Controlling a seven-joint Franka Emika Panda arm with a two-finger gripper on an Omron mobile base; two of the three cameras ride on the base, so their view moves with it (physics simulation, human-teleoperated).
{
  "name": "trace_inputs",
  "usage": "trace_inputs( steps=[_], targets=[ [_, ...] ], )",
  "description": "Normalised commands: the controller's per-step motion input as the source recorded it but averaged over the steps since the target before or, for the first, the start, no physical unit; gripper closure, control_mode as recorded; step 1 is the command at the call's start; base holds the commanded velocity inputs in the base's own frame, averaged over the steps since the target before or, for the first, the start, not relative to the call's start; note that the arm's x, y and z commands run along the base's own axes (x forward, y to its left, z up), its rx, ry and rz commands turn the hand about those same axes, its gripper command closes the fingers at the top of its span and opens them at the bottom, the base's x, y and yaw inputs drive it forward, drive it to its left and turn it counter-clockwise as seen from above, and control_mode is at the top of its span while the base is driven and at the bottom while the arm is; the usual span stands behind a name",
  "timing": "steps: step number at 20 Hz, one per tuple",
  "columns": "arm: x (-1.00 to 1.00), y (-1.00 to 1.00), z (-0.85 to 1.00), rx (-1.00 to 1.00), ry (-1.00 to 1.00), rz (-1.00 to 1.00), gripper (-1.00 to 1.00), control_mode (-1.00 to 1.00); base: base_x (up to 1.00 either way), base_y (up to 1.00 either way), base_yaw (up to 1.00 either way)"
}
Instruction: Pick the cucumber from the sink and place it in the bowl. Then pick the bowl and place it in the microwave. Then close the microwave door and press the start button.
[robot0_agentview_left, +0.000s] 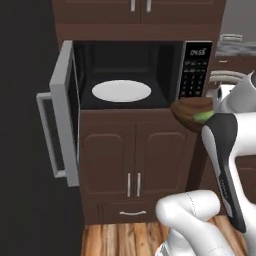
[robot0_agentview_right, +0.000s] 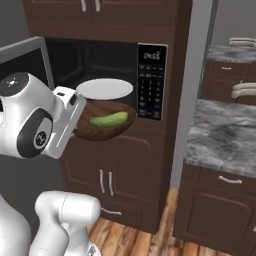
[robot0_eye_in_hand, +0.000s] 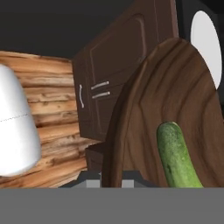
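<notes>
My gripper (robot0_agentview_right: 79, 114) is shut on the left rim of the dark brown wooden bowl (robot0_agentview_right: 102, 129), holding it in the air in front of the microwave (robot0_agentview_left: 125, 75), about level with its floor. The green cucumber (robot0_agentview_right: 108, 119) lies inside the bowl (robot0_eye_in_hand: 175, 87) and shows again in the hand view as the cucumber (robot0_eye_in_hand: 176, 158). The microwave door (robot0_agentview_left: 62, 115) stands wide open to the left. Inside, the white turntable (robot0_agentview_left: 121, 91) is bare. The keypad panel (robot0_agentview_left: 194, 70) sits on the right; its start button is too small to pick out. The sink is out of view.
Brown cabinet doors (robot0_agentview_left: 132, 160) with silver handles stand under the microwave, above a wooden floor (robot0_agentview_left: 125, 237). A tall cabinet side (robot0_agentview_right: 192, 75) and a grey marbled counter (robot0_agentview_right: 225, 130) lie to the right. My own arm (robot0_agentview_left: 225, 160) hides part of the bowl in the left base view.
</notes>
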Motion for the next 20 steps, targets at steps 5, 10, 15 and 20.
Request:
trace_inputs(
  steps=[5, 10, 15, 20],
  targets=[
    [0.0, 0.0, 0.0, 0.0, 0.0, 0.0, 1.0, 1.0, 0.32, 0.44, -0.27],
    [0.0, 0.0, 0.0, 0.0, 0.0, 0.0, 1.0, 1.0, 0.35, 0.56, -0.27],
    [0.0, 0.0, 0.0, 0.0, 0.0, 0.0, 1.0, 1.0, 0.42, 0.34, -0.15],
    [0.0, 0.0, 0.0, 0.0, 0.0, 0.0, 1.0, 1.0, 0.38, 0.1, -0.01]
  ],
)
